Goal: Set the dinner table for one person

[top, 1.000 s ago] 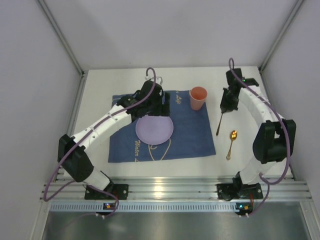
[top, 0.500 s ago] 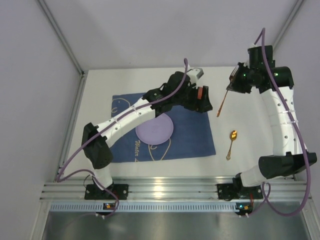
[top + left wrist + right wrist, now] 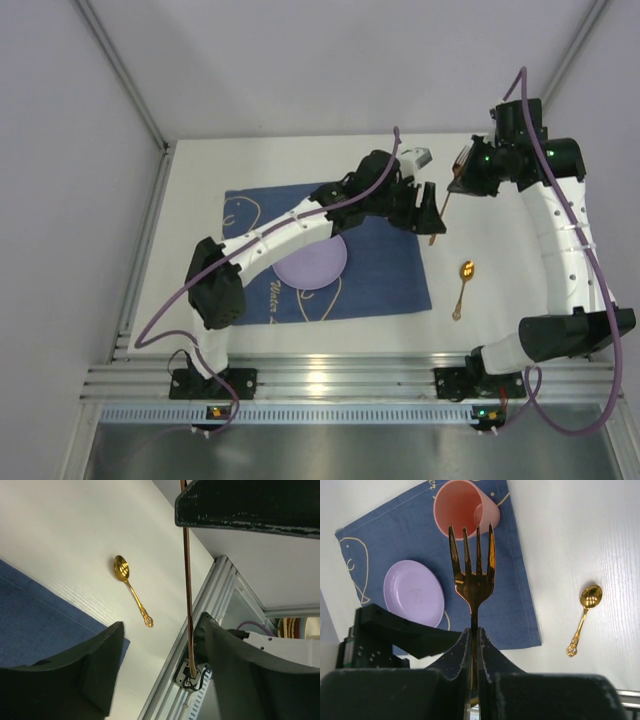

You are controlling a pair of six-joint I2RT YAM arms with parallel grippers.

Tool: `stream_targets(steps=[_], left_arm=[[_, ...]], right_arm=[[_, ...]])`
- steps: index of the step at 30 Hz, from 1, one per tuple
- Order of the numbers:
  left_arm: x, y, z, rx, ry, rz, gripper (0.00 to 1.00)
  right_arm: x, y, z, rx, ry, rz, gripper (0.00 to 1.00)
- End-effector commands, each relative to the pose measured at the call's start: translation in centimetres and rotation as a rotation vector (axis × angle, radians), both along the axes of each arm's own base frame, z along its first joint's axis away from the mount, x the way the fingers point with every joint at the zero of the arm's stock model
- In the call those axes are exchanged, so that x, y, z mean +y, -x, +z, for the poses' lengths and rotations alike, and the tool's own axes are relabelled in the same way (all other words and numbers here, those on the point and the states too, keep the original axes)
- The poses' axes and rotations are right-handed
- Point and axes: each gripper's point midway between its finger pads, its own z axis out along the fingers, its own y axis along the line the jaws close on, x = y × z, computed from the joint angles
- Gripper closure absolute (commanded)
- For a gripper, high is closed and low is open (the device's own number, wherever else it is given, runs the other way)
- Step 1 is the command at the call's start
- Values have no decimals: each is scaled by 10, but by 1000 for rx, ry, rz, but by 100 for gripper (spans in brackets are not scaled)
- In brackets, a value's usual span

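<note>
My right fingers (image 3: 460, 655) are pressed together on the handle of a slim gold metal fork (image 3: 472, 580), holding it up in the air with the tines pointing away from the wrist. My left fingers (image 3: 95, 670) are spread wide and pinch nothing. The fork's handle runs down through their gap, close to one finger, but I can't tell whether it touches.

The large white rectangular surface (image 3: 195, 190), with a ribbed silver rail (image 3: 330, 375) along its near edge, carries a dark blue cloth placemat (image 3: 505, 595). On the placemat sit a round lilac plate (image 3: 414, 592) and, at one corner, a pink plastic cup (image 3: 462, 507). A small gold spoon (image 3: 582, 615) lies on the bare surface just right of the placemat.
</note>
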Motion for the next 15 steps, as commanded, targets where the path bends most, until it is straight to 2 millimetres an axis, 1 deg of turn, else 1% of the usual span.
stream_targets(steps=[1,2,3,4,5,8,9,10,11,12,13,14,15], left_arm=[[-14,8,28,-26,99,-64,35],[-17,7,26,-21,101,-69,59],[-18,8,26,-13,104,-69,92],[-19,7,28,-10,109,-70,100],[-21,8,26,-4,109,-78,100],[-21,8,35,-8,127,-82,100],[-20,7,36,-12,126,-79,100],[-18,7,36,-14,122,-72,100],[-12,5,45,-28,129,-57,100],[-5,2,46,-33,123,-42,100],[3,-1,35,-15,98,-22,100],[21,-7,49,-27,118,7,100],[46,-11,49,-11,121,41,100]], right_arm=[[10,10,26,-55,-56,25,100],[13,10,26,-53,-68,35,100],[14,9,25,-52,-73,38,100],[16,9,22,-44,-76,43,100],[16,9,20,-37,-78,44,100],[19,8,19,-41,-93,59,100],[23,8,23,-53,-104,80,100],[24,7,25,-60,-108,86,95],[25,5,31,-78,-114,95,80],[25,5,35,-90,-107,106,44],[24,3,35,-87,-96,104,24],[21,4,41,-96,-83,104,5],[17,4,41,-89,-54,104,0]])
